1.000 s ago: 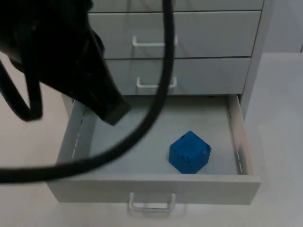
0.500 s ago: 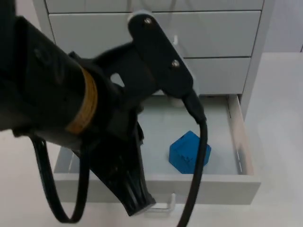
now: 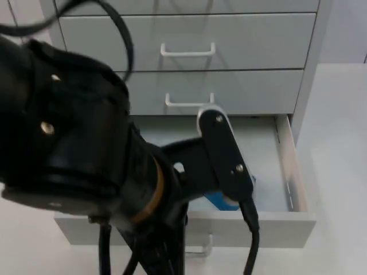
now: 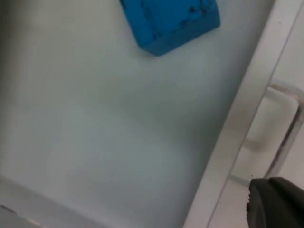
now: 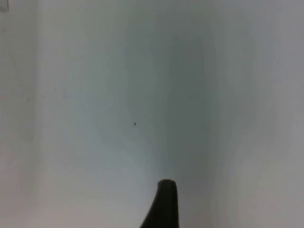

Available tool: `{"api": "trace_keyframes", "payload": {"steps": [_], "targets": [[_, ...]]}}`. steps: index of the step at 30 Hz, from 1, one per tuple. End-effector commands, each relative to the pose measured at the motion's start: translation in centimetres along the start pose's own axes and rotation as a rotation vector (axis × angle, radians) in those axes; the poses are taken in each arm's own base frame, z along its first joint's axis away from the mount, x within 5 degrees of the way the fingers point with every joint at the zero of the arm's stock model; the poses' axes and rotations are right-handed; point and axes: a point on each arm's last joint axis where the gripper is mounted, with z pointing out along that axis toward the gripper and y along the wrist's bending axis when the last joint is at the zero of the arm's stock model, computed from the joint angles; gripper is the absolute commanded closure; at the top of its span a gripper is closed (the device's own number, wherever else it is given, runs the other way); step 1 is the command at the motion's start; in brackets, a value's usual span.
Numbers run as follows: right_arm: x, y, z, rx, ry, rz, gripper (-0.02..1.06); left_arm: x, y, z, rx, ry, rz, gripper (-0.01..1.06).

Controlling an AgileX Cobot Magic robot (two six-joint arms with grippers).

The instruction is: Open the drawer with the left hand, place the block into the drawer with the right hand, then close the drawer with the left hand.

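Observation:
The bottom drawer (image 3: 287, 172) of the white cabinet stands pulled out. The blue block (image 3: 220, 201) lies on the drawer floor, and my left arm (image 3: 114, 189) reaches over the drawer and hides most of the block in the top view. In the left wrist view the blue block (image 4: 168, 19) rests on the pale drawer floor, apart from the drawer's front wall (image 4: 237, 142). The drawer's white handle (image 4: 285, 137) is just beyond that wall, with my left gripper (image 4: 275, 204) close by it. My right gripper (image 5: 164, 204) hangs over a bare white surface, holding nothing that I can see.
Two shut drawers with white handles (image 3: 188, 52) sit above the open one. The cabinet's side post (image 3: 309, 74) stands at the right, with white table (image 3: 344, 143) beyond it. The open drawer's front panel (image 3: 275, 224) juts toward the near edge.
My left arm has swung forward over the drawer's front and now covers most of the block in the top view. The block and the drawer have stayed put.

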Motion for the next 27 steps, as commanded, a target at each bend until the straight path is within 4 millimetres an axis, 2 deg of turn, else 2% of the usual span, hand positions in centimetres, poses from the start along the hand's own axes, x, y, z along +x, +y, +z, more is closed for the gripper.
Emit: {"api": "trace_keyframes", "payload": {"steps": [1, 17, 27], "targets": [[-0.1, 0.0, -0.2, -0.005, -0.019, 0.0, 0.34, -0.1, -0.5, 0.6, 0.014, -0.01, 0.011, 1.05], [-0.1, 0.0, -0.2, -0.005, -0.025, 0.0, 0.34, 0.1, -1.5, 3.2, 0.037, 0.026, 0.097, 1.05], [-0.2, 0.0, -0.2, -0.005, -0.027, 0.002, 0.34, -0.2, -0.7, 4.2, -0.069, -0.013, 0.09, 1.05]]}}
